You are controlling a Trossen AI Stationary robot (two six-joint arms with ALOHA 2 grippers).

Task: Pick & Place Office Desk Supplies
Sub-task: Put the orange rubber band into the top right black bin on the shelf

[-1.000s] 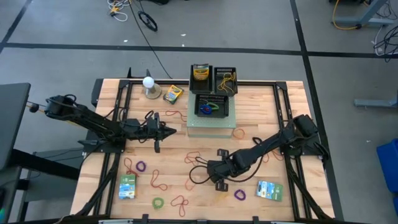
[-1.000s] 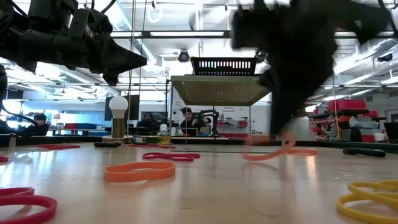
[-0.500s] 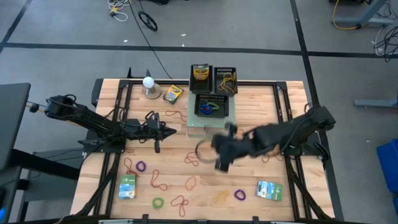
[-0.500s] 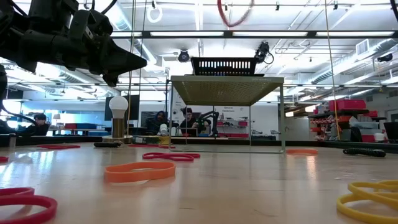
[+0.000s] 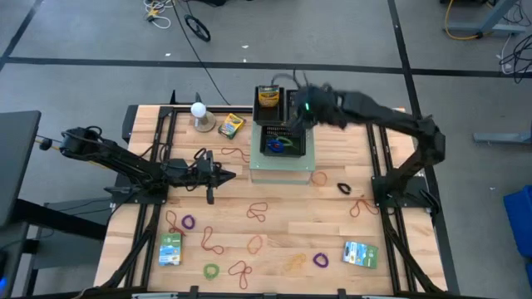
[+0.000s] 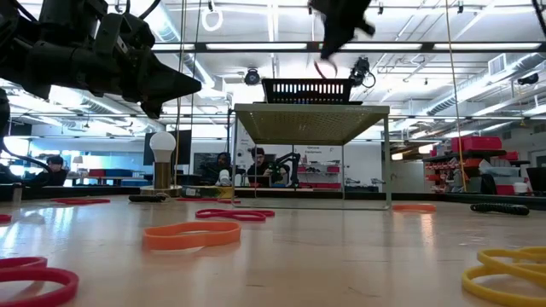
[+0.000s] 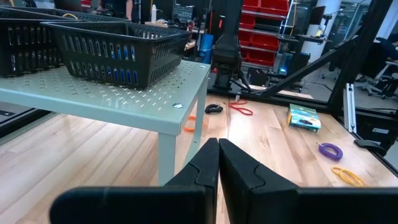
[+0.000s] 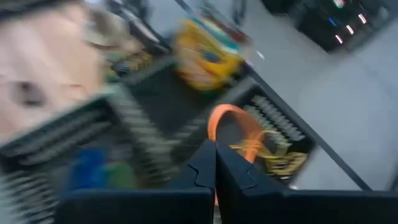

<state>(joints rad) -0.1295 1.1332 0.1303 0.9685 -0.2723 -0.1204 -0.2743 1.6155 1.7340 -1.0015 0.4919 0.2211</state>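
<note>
My right gripper [image 5: 299, 108] is high over the black baskets on the pale green stand [image 5: 283, 170], shut on an orange rubber band [image 8: 231, 127]. The far left basket holds a crayon box [image 5: 268, 97], the far right one yellow bands [image 5: 304, 105], and the near one blue and green things [image 5: 278, 145]. Many rubber bands lie flat on the table, such as one orange [image 6: 191, 234] and one red [image 5: 209, 241]. Another crayon box [image 5: 231, 125] and two packets [image 5: 170, 248] [image 5: 360, 253] also lie there. My left gripper [image 5: 231, 175] hovers shut, left of the stand. My right gripper pinches the orange rubber band between its two shut fingers [image 8: 205, 165]. The band's loop [image 8: 245, 134] sticks out past the fingertips. In the low view the band [image 6: 323, 68] hangs below the gripper [image 6: 335, 34], lifted clear, above the baskets. Blur hides the exact spot of the pinch.
A white ball on a round base [image 5: 199, 113] stands at the table's far left. The stand's thin legs [image 6: 231, 158] rise from the table's far middle. Black frame rails [image 5: 158, 166] run along the table's left and right sides.
My right gripper has risen from the table's near middle with the orange rubber band. It has swung fast toward the far edge and now hangs over the baskets. The band has been lifted clear of the table.
</note>
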